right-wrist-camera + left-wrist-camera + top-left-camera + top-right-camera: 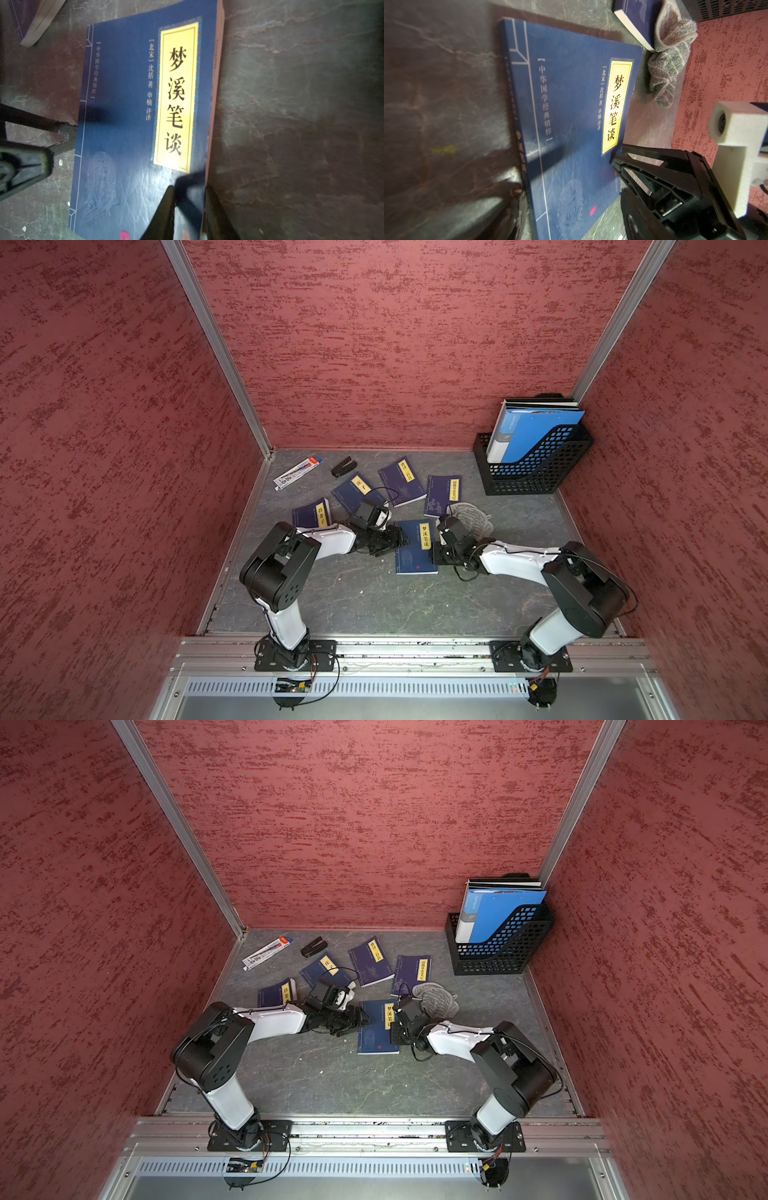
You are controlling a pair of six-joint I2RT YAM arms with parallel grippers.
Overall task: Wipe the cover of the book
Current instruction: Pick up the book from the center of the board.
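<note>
The book (pixel 415 549) (pixel 376 1031), dark blue with a yellow title label, lies flat in the middle of the table. My left gripper (pixel 391 541) (pixel 571 224) is at its left edge, jaws open, holding nothing. In the right wrist view its fingers (pixel 43 164) rest by that edge. My right gripper (pixel 436 549) (pixel 191 209) is shut on the book's right edge, with one finger (pixel 166 207) over the cover (pixel 124 124) and the other along the page side. A crumpled grey cloth (pixel 473 517) (pixel 436 1000) (pixel 668 62) lies loose just behind the right gripper.
Several more blue books (pixel 401 481) lie scattered behind the middle one. A pen box (pixel 297 472) and a black stapler (pixel 344 466) sit at the back left. A black mesh file holder (pixel 536 464) with blue folders stands at the back right. Red walls close in on three sides.
</note>
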